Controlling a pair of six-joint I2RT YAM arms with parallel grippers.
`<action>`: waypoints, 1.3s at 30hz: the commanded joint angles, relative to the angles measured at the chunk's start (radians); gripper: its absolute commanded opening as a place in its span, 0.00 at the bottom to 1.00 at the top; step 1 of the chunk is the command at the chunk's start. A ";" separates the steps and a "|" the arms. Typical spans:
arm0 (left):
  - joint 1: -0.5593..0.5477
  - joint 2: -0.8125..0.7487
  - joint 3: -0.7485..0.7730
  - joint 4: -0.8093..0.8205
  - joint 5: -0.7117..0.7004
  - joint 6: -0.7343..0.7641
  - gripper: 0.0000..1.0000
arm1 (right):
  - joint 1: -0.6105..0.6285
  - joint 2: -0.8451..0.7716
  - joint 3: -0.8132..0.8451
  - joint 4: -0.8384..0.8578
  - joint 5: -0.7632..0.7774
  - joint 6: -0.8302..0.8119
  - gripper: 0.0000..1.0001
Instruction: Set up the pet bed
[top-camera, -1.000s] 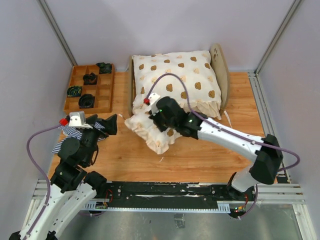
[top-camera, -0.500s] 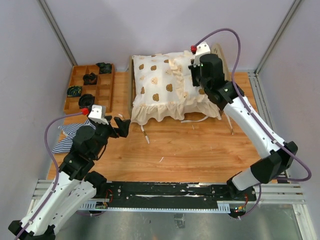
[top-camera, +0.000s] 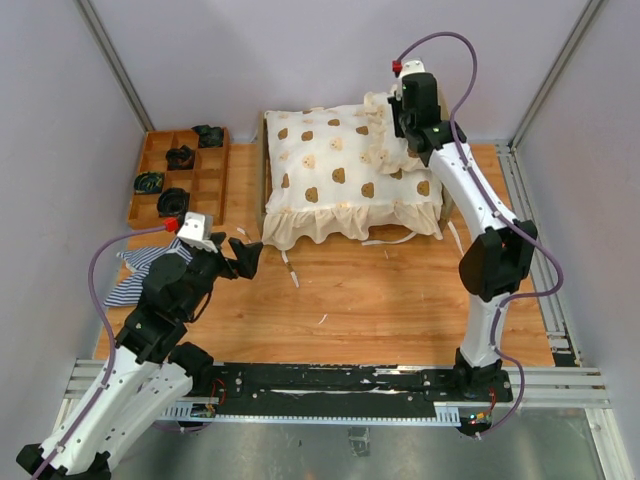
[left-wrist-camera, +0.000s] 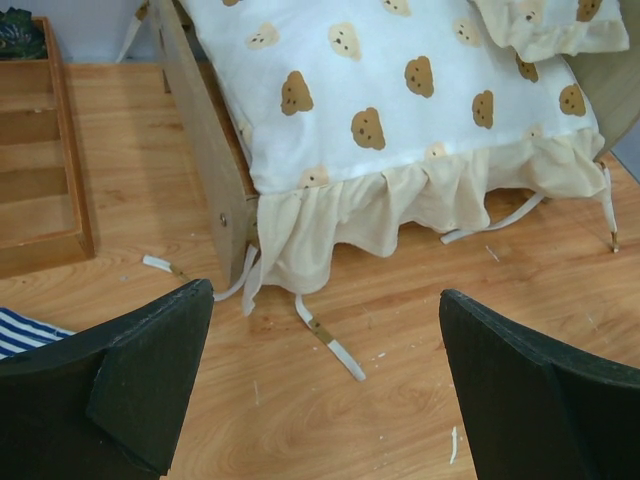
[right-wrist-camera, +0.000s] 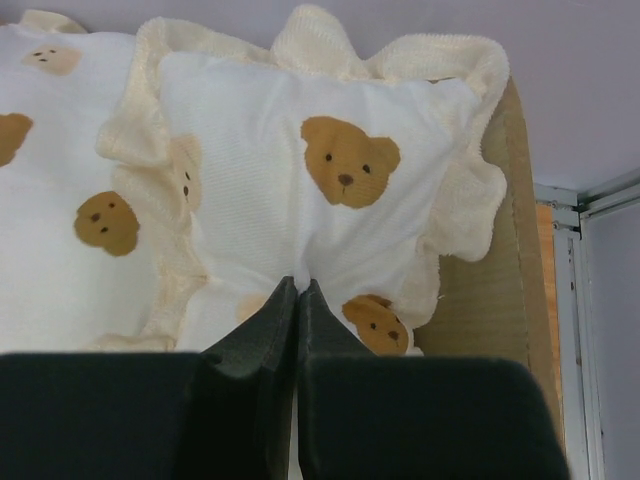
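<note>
Pale partition walls close in a wooden desk (top-camera: 400, 300), where the pet bed (left-wrist-camera: 203, 140) stands at the far centre. Its plywood frame is almost hidden under a cream bear-print quilt (top-camera: 330, 170) whose ruffle spills over the near side.

At the bed's right end, the right claw (right-wrist-camera: 298, 290) is pressed fully together on a pinch of fabric on a small ruffled bear-print pillow (right-wrist-camera: 330, 200). It holds the pillow on top of the quilt and up against the headboard (right-wrist-camera: 490, 290), where a pillow belongs. The grip looks like a last placing rather than a lift, though whether the pillow's full weight already rests on the bed cannot be told.

The left claw (left-wrist-camera: 325, 295) is spread as wide as it goes and holds nothing. It is poised over the near-left part of the desk and pointed at the bed's foot end, apparently parked clear of the work. Loose cream ties (left-wrist-camera: 325, 340) trail from the quilt's hem onto the bare wood in front of it.

A blue-and-white striped cloth (top-camera: 128, 285) lies on the desk beneath the left arm, well apart from the bed. If it belongs under the quilt, the job is not finished. A brown compartment tray (top-camera: 208, 180) with a few dark items sits at the far left, away from both arms.
</note>
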 joint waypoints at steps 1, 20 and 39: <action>0.004 -0.002 0.007 0.009 0.015 0.022 0.99 | -0.045 0.053 0.082 -0.004 -0.050 -0.010 0.00; 0.004 0.016 0.005 0.011 0.009 0.018 0.99 | -0.101 0.066 0.100 -0.023 -0.177 -0.022 0.62; 0.004 0.015 0.001 0.009 0.008 0.015 0.99 | -0.097 0.021 -0.024 0.031 -0.201 0.004 0.21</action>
